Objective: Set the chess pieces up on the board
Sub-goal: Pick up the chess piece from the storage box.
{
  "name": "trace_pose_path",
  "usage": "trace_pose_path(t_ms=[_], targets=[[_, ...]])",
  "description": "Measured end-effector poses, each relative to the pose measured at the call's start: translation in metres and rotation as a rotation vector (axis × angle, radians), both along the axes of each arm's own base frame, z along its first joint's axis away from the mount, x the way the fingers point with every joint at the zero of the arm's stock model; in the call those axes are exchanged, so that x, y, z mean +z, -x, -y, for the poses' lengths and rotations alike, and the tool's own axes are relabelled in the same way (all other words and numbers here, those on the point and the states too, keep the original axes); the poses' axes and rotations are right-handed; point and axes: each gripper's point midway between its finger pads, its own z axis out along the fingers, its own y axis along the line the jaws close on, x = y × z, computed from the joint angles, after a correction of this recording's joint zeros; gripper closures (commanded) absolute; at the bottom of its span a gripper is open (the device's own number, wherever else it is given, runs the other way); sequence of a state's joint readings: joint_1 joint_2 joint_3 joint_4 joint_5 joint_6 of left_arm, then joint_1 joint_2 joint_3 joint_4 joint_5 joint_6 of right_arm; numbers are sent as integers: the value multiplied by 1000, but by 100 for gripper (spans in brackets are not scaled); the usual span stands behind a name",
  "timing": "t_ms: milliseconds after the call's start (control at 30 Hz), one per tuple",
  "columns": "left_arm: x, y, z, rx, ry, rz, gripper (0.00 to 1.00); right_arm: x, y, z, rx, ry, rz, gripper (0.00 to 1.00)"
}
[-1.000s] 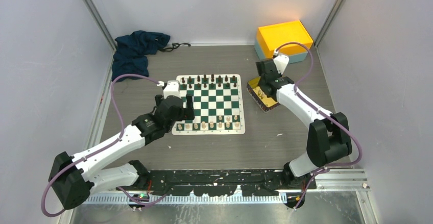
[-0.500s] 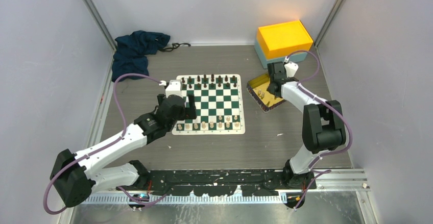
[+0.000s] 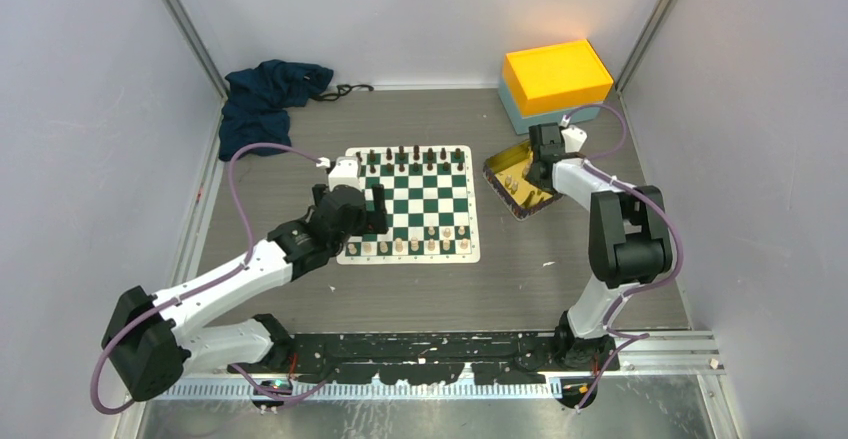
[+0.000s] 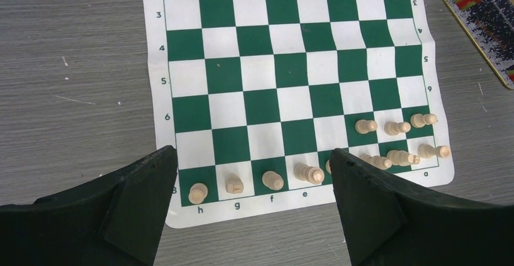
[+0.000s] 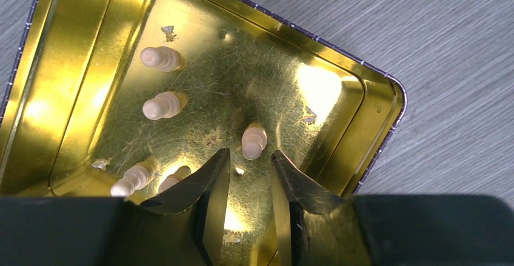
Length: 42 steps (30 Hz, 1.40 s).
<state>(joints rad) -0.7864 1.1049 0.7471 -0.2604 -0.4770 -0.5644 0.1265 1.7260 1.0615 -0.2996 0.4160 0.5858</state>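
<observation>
Right gripper (image 5: 250, 154), jaws narrowly apart and empty, hangs over the gold tray (image 5: 200, 54), lined up on one loose pawn (image 5: 254, 140); others lie nearby. Left gripper (image 4: 251, 156), spread wide, hovers above the board (image 4: 291, 66) at its near edge, probably ready to straighten the cream pieces (image 4: 394, 128) there.

You are viewing a robotics lab test cell. Plain pale panel walls (image 3: 90, 109) on aluminium frame posts (image 3: 180, 24) enclose a grey wood-grain desk (image 3: 520, 289). A left arm (image 3: 230, 279) and a right arm (image 3: 625, 239) are bolted to a black mounting rail (image 3: 440, 344) at the desk's near edge, each trailing purple cables (image 3: 235, 174).
</observation>
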Motion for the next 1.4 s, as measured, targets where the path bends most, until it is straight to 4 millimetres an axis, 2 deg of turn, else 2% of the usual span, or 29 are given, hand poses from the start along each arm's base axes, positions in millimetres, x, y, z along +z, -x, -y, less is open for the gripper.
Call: trace_pose_path(t_ms=[467, 633, 767, 900, 1200, 1400], targets=[[-8, -4, 4, -3, -10, -12, 4, -23, -2, 3, -3, -27, -38, 64], [-9, -4, 5, -3, -12, -14, 4, -23, -2, 3, -3, -31, -38, 75], [-9, -4, 5, -3, -12, -13, 4, -23, -3, 4, -4, -35, -36, 89], [-9, -4, 5, -3, -12, -13, 4, -23, -3, 3, -2, -38, -35, 98], [-9, -4, 5, -3, -11, -13, 4, -20, -10, -5, 23, -79, -7, 99], [-9, -4, 5, -3, -12, -13, 4, -7, -14, -13, 51, -123, 62, 99]])
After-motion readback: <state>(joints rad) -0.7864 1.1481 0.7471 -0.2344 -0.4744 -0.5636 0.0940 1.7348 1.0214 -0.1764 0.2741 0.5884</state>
